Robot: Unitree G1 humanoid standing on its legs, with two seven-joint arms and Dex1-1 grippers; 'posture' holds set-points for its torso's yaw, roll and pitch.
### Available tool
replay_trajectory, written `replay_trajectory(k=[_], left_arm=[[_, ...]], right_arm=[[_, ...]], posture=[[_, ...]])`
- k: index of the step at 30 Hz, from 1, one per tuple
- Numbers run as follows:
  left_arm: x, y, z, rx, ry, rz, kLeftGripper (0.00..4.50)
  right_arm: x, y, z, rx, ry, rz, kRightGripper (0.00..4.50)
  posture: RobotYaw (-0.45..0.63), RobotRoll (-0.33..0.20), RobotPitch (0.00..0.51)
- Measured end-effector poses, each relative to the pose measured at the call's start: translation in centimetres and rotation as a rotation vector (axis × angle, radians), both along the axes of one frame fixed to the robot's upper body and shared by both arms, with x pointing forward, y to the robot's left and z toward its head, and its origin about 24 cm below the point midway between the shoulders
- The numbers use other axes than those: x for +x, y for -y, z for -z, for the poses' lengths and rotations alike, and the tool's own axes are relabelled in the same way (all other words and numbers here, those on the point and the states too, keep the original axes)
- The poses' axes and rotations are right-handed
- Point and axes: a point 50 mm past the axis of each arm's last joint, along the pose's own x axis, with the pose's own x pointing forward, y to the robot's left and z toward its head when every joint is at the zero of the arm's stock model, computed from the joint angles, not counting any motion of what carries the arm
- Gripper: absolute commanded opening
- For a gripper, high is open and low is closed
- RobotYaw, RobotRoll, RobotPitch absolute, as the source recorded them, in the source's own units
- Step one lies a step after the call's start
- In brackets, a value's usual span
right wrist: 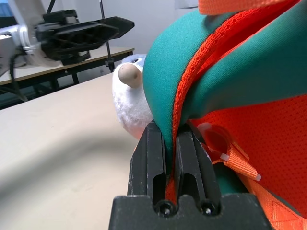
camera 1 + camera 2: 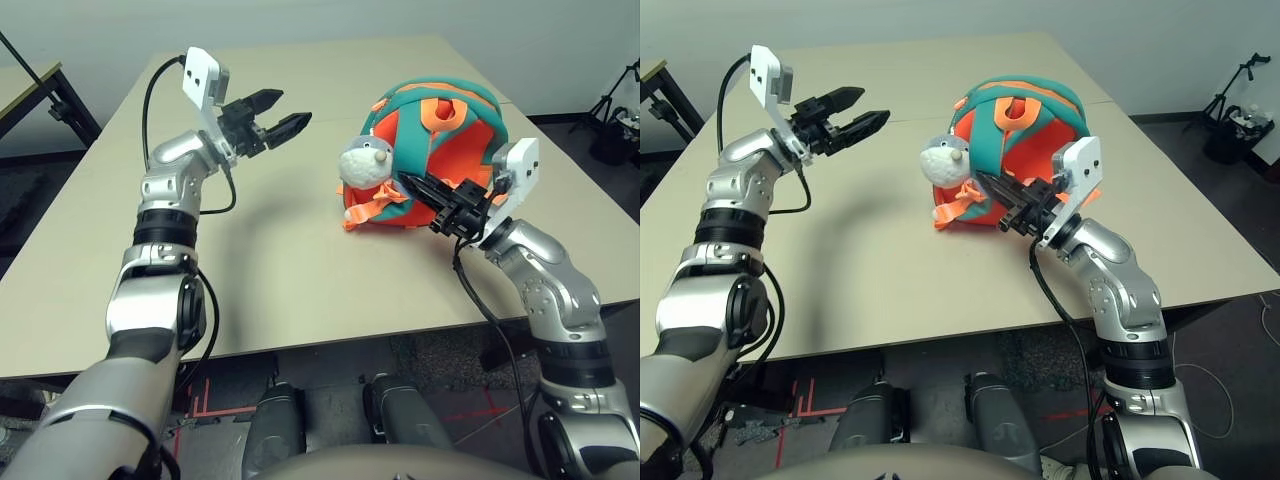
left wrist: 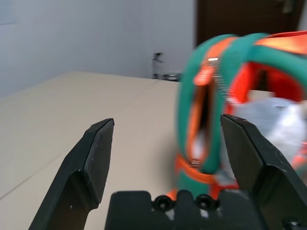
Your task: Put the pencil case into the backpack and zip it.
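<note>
While the counter (image 2: 300,300) carries the backpack (image 2: 440,140), we see no pencil case outside; we judge mainly zipping is left. Our right end effector (image 1: 167,158) pinches its teal edge, our left end effector (image 2: 280,112) hangs spread beside.

Even, bright room light; soft shadows on the table (image 2: 300,280); left wrist view blurred.

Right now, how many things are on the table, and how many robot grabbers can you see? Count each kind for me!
Backpacks: 1, the orange and teal backpack on the table
Plush animal heads: 1, the plush animal head on the backpack
Grippers: 2, the left gripper open in the air, the right gripper shut on the backpack's edge
Total: 4
</note>
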Motion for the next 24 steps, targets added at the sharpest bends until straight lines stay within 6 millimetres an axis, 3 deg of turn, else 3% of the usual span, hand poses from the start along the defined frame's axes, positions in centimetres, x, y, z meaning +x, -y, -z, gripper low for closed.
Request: replay_trajectory(k=[6, 13, 24], left_arm=[[-1.7, 1.8, -0.4, 0.062, -0.048, 0.153, 4.44], [-1.8, 3.2, 0.6, 0.116, -0.088, 0.229, 4.44], [0.5, 7.1, 1.9, 0.129, -0.082, 0.282, 4.44]], right_arm=[[0.0, -0.2, 0.0, -0.004, 0.000, -0.014, 0.00], [0.0, -0.2, 0.0, -0.006, 0.002, -0.016, 0.00], [0.0, -0.2, 0.0, -0.013, 0.005, -0.013, 0.00]], posture=[[-0.18, 0.000, 0.014], [-0.20, 0.000, 0.017], [-0.23, 0.000, 0.025]])
